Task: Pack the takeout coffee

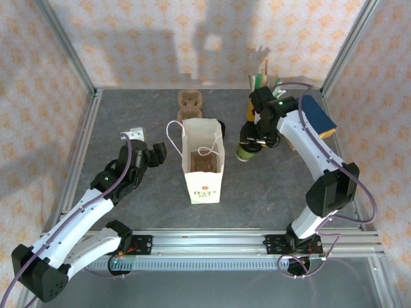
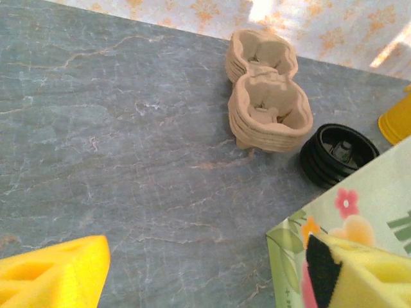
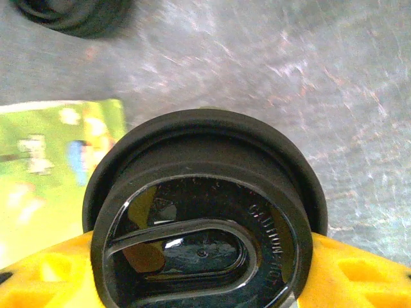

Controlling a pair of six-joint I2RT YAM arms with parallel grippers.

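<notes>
Grips takeout coffee (image 1: 246,152) at its black lid (image 3: 202,218) in right gripper (image 1: 257,138), cup upright just right of paper bag (image 1: 203,170), holds left gripper (image 1: 155,153) just left of paper bag, jaws apart.

Top external: fixed high behind the arm bases, facing down and forward, far enough to take in the whole worktop (image 1: 128,128). Left wrist: low and oblique, facing ahead of the left gripper (image 2: 205,282) across the worktop. Right wrist: very close, looking straight down on the takeout coffee (image 3: 205,224) inside the right gripper (image 3: 202,282); all three views share the paper bag (image 1: 204,170).
</notes>
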